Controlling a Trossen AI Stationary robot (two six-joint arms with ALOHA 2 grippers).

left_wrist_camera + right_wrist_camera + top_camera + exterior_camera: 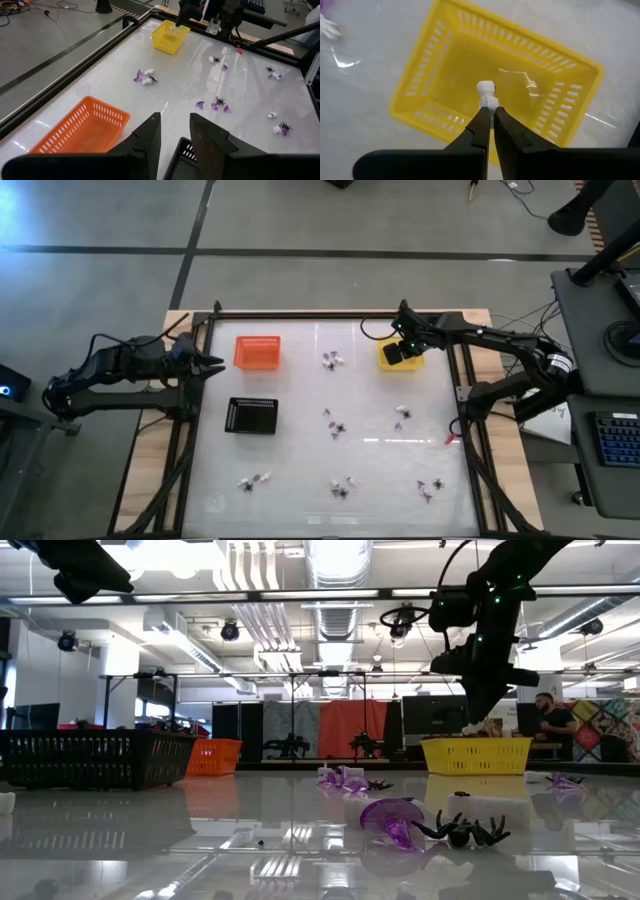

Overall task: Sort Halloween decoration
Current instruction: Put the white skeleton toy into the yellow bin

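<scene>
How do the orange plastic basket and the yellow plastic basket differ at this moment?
The orange plastic basket sits on the table's left side, near the waiting left gripper; the yellow plastic basket sits on the right. The right gripper hangs over the yellow basket, shut on a small white trinket; nothing hangs over the orange one. The orange basket looks empty in the left wrist view. Both are small slotted rectangular baskets standing upright.

Yellow basket (pixel 400 356) half hidden under right gripper (pixel 398 350) from above. I can't make out trinket shapes (pixel 338 429) there, too small. Black tray (pixel 186 150) mostly blocked by left fingers (pixel 145 137).
</scene>
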